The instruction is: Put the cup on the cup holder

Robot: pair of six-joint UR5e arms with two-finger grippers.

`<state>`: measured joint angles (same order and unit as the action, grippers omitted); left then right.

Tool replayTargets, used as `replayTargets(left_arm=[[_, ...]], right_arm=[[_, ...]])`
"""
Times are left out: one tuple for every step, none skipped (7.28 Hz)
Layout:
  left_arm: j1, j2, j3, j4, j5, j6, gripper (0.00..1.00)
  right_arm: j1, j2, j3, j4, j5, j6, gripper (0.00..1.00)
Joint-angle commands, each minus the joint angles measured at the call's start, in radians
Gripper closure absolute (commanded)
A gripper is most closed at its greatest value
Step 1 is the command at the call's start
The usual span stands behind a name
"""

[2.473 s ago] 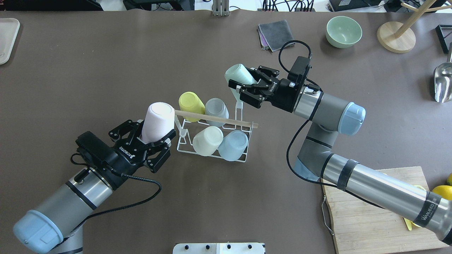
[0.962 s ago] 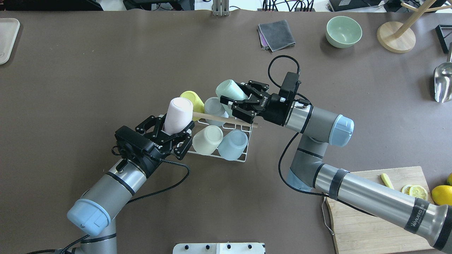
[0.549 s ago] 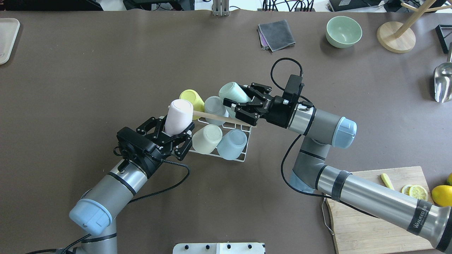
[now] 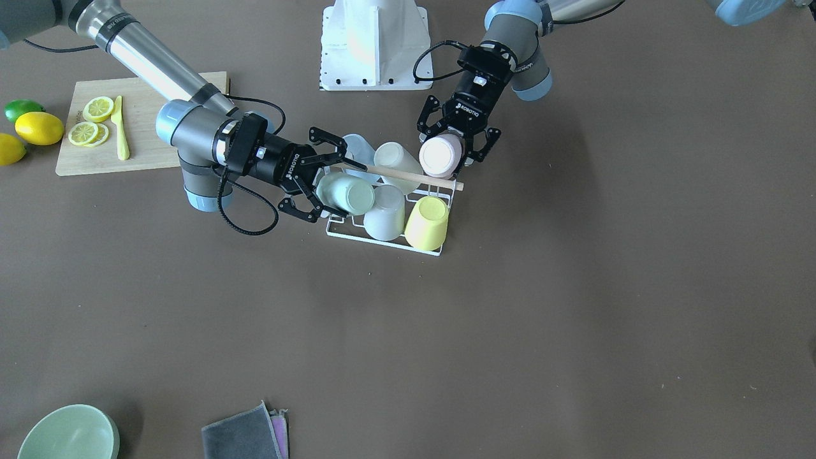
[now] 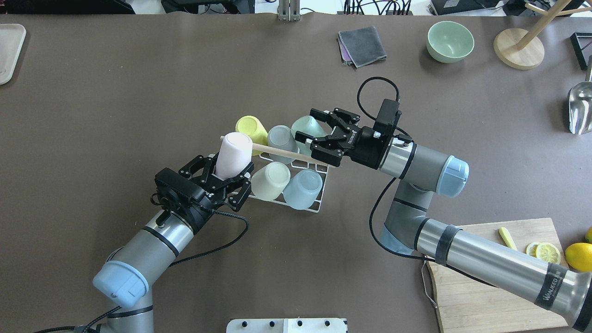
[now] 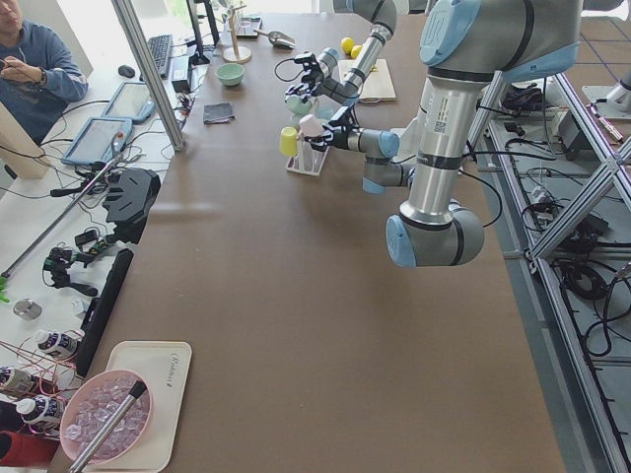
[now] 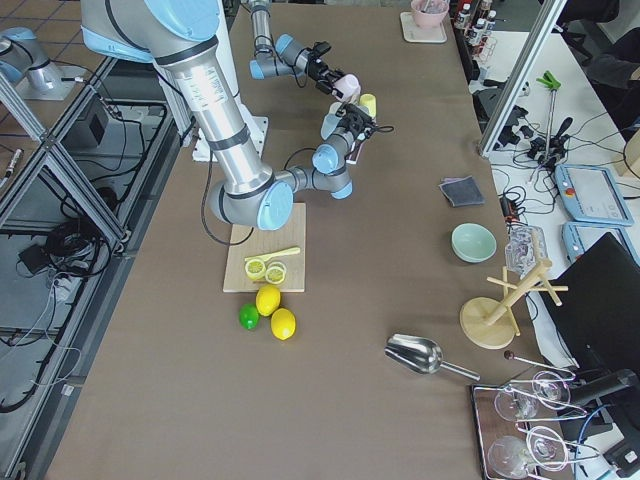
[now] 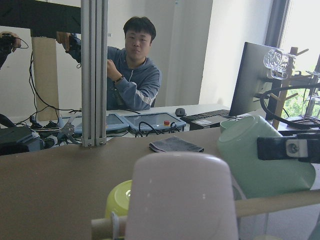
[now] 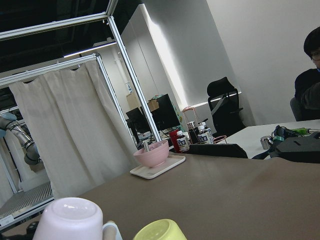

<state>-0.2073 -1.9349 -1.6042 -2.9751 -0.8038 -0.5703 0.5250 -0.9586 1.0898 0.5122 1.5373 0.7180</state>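
Note:
The cup holder (image 5: pixel 311 209), a white wire rack with a wooden rod (image 5: pixel 277 151) across its top, stands mid-table. Yellow (image 5: pixel 249 127), grey (image 5: pixel 280 138), cream (image 5: pixel 270 180) and light blue (image 5: pixel 303 187) cups sit upside down on it. A mint green cup (image 5: pixel 305 128) (image 4: pixel 347 194) rests on the far right prong. My right gripper (image 5: pixel 306 124) (image 4: pixel 331 185) straddles it, open. At the rack's left end my left gripper (image 5: pixel 230 170) (image 4: pixel 451 159) is shut on a pink cup (image 5: pixel 234 152) (image 8: pixel 182 200), held base up and tilted beside the rod.
A cutting board (image 5: pixel 490 277) with lemon slices and a lemon (image 5: pixel 578 255) lie at the near right. A green bowl (image 5: pixel 450 41), grey cloth (image 5: pixel 361 45), wooden stand (image 5: pixel 518 48) and metal scoop (image 5: pixel 580 108) sit along the far right. A person sits beyond the table.
Both arms closed in on the rack. The right gripper lowered the mint cup onto its prong and its fingers have spread. The left arm with the pink cup has moved lower and sideways.

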Motion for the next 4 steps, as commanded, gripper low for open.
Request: replayTargets(left_arm=[[-0.001,-0.001,0.010,0.001,0.002,0.000,0.01],[-0.001,0.001,0.003,0.001,0.000,-0.002,0.01],[-0.003,0.004,-0.009,0.001,0.001,-0.002,0.01],[-0.006,0.019,-0.034,0.002,-0.002,-0.002,0.01]], right_arm=[[0.023,0.001,0.005,-0.001,-0.003,0.001,0.00],[0.038,0.001,0.008,0.000,-0.003,0.001,0.00],[0.055,0.003,0.009,-0.001,-0.003,0.001,0.00],[0.073,0.004,0.010,-0.017,-0.002,0.001,0.00]])
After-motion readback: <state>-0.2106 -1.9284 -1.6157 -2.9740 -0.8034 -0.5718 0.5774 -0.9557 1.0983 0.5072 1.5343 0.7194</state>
